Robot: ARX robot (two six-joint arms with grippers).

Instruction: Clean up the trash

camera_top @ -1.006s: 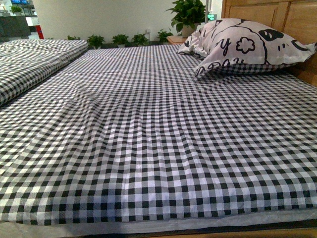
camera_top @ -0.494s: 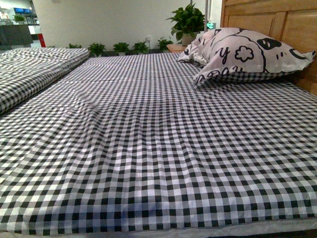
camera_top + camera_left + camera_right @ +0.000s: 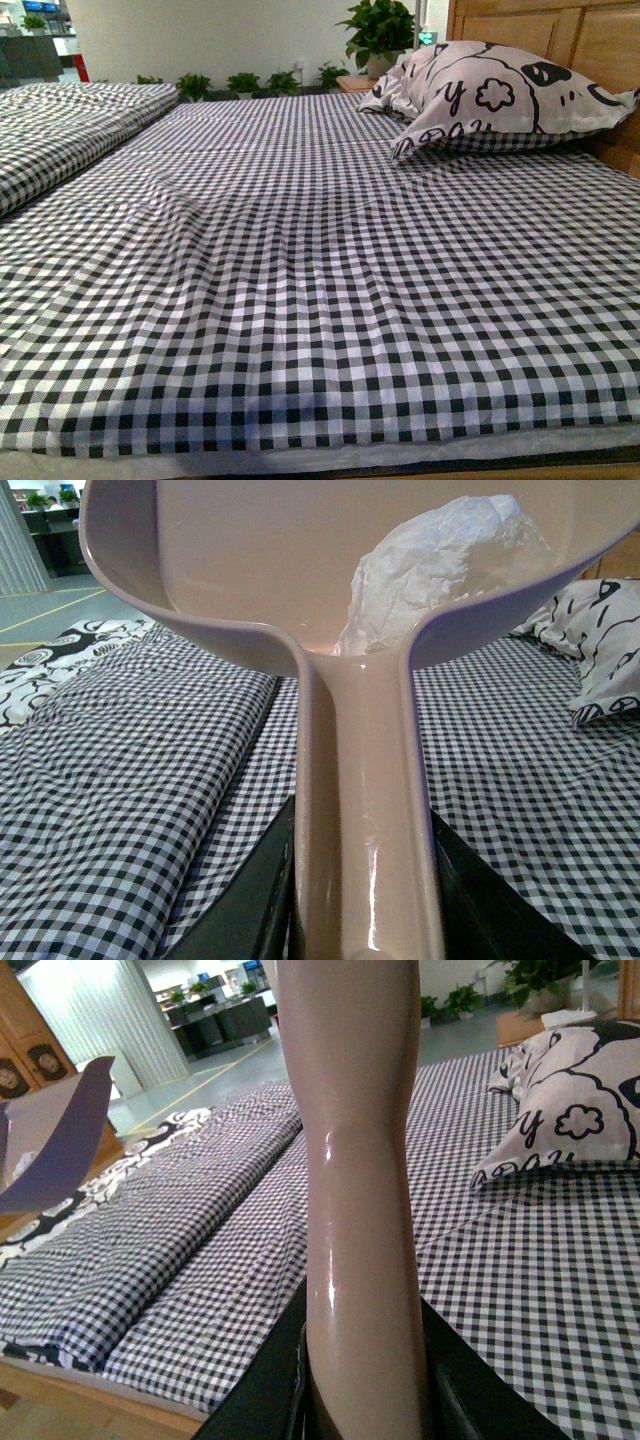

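Observation:
In the left wrist view a pinkish dustpan (image 3: 250,570) is held up above the checked bed, and the trash (image 3: 440,565), a crumpled white wad, lies inside its pan. My left gripper (image 3: 365,900) is shut on the dustpan's long handle, its dark fingers (image 3: 245,900) pressed to both sides. In the right wrist view my right gripper (image 3: 365,1380) is shut on the pinkish brush handle (image 3: 355,1160), which rises out of frame; the bristles are out of view. An edge of the dustpan (image 3: 55,1145) shows off to one side. Neither arm appears in the front view.
A bed with a black-and-white checked sheet (image 3: 300,270) fills the front view. A printed pillow (image 3: 500,95) leans on the wooden headboard (image 3: 590,40) at back right. A folded checked quilt (image 3: 60,125) lies at left. Potted plants (image 3: 380,30) stand behind.
The front view has shifted slightly between frames, dipping and returning; the bed and pillow themselves have not moved.

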